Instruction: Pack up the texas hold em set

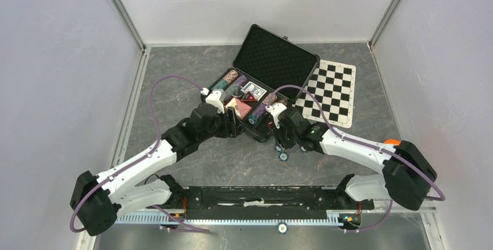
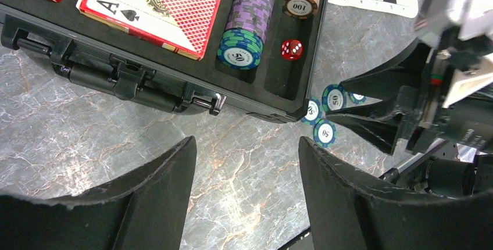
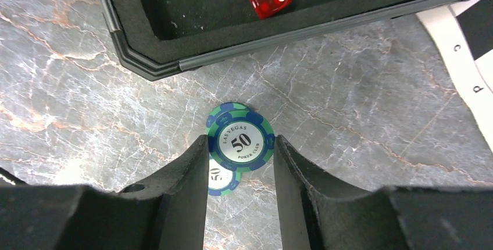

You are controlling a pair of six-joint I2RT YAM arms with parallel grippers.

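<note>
Grip check: right jaws pinch a smooth striped chip (image 3: 240, 139) by its edge, lower centre of the wrist view, just outside the corner of the open case (image 3: 151, 64); another chip (image 3: 220, 178) lies partly beneath. Left jaws stand open over marbled bench (image 2: 244, 145). Advice: lift level, clear the hard rim, seat it in the foam (image 3: 192, 11).

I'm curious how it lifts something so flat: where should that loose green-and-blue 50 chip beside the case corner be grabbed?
Pinch the 50 chip by opposite points of its rim, coming straight down from above. It is a thin disc, face up, so only the rim offers the fingers any grip.
</note>
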